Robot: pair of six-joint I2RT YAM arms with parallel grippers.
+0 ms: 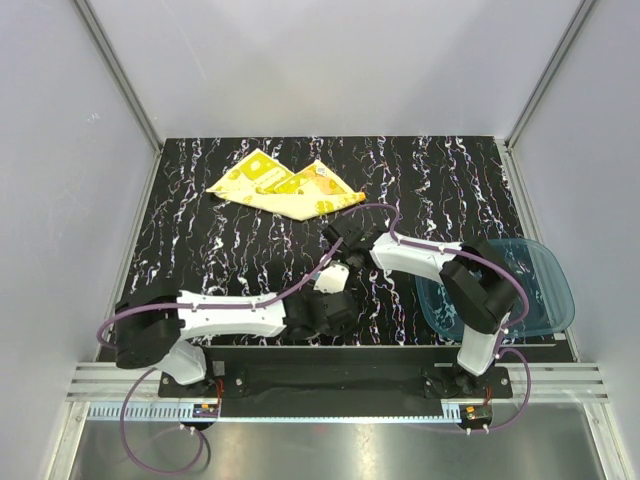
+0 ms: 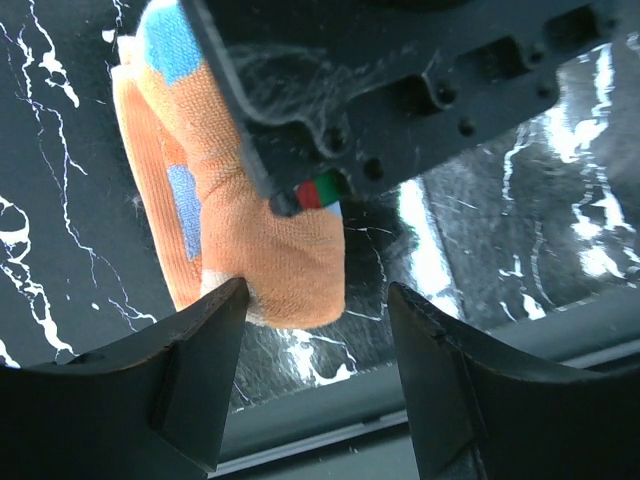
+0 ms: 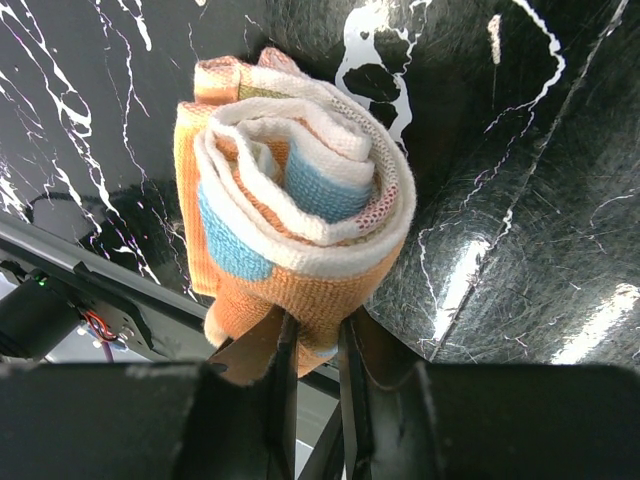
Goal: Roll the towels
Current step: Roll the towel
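Observation:
The orange towel [image 3: 290,210] with light-blue dots is wound into a tight roll just above the black marbled table. My right gripper [image 3: 312,340] is shut on the roll's lower edge. In the left wrist view the same orange towel [image 2: 250,230] hangs under the right gripper's dark body. My left gripper [image 2: 318,300] stands open below it, its left fingertip [image 2: 225,300] against the roll's end. From above, both grippers meet near the table's front middle, where only a pale bit of the roll [image 1: 332,280] shows. The yellow towel [image 1: 285,188] lies flat and loosely folded at the back.
A translucent blue plastic tray [image 1: 545,300] sits at the right front, partly under the right arm. The table's front edge and the metal rail [image 1: 330,385] run close in front of the grippers. White walls close in the table on three sides.

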